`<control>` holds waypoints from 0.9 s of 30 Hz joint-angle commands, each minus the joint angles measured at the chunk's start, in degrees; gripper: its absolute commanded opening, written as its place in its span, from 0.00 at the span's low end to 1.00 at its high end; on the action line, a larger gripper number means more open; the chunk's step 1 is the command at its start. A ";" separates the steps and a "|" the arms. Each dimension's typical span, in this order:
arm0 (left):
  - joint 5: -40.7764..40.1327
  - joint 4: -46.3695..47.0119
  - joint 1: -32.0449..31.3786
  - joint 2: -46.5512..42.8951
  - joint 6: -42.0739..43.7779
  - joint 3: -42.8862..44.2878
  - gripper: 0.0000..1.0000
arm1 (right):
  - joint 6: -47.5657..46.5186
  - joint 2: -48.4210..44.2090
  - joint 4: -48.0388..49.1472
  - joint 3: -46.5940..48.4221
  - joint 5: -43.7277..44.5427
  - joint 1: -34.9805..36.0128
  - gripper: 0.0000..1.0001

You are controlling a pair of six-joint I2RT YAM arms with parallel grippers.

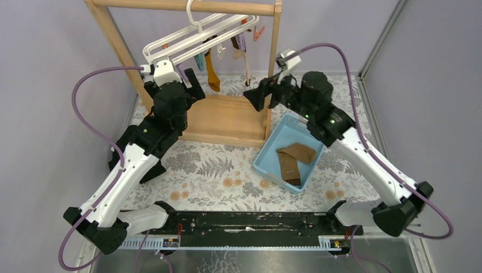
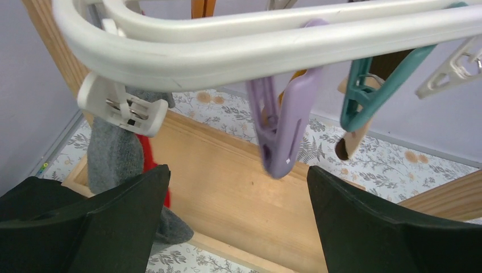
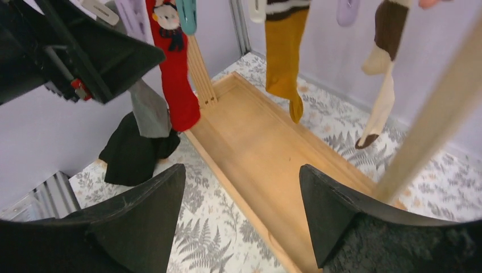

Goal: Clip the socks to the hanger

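The left claw [image 2: 239, 170] stands wide and holds nothing. Its two black fingers [image 2: 119, 222] splay just under the hanger [image 2: 227, 48], with a lilac clip [image 2: 284, 128] dangling above the gap at 12 o'clock and a teal clip [image 2: 364, 96] at 2 o'clock. The right claw [image 3: 241, 168] is just as wide and just as bare, looking over the base of the wooden stand [image 3: 267, 142] toward a red sock [image 3: 176, 74] at 11 o'clock and a mustard sock [image 3: 281, 57] at 12. The socks [image 1: 295, 159] — a tan one lying across a darker brown one — sit in a pale blue bin [image 1: 266, 145] at 5 o'clock from the right claw, well apart from the hanger, which hangs from the stand's top rail at 12 o'clock of the table [image 1: 216, 165]. The table wears a grey fern-and-flower print, and lilac walls close it in behind and at both sides. From above, the left claw's fingertips jut out past its own wrist. A grey sock [image 2: 113, 153] hides most of the red sock in the left wrist view, and the right wrist view cuts off the tops of the hanging socks.
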 commanded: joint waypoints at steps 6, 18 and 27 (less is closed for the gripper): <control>0.85 0.20 0.53 -4.60 0.83 -1.16 0.98 | -6.47 13.07 7.04 14.92 6.00 6.38 0.77; 3.49 -0.15 0.51 -7.67 0.37 -2.93 0.98 | -13.85 25.54 10.15 27.29 17.46 14.91 0.70; 5.40 0.97 0.53 -7.90 0.82 -3.67 0.97 | -14.75 32.26 11.86 34.91 20.40 15.45 0.65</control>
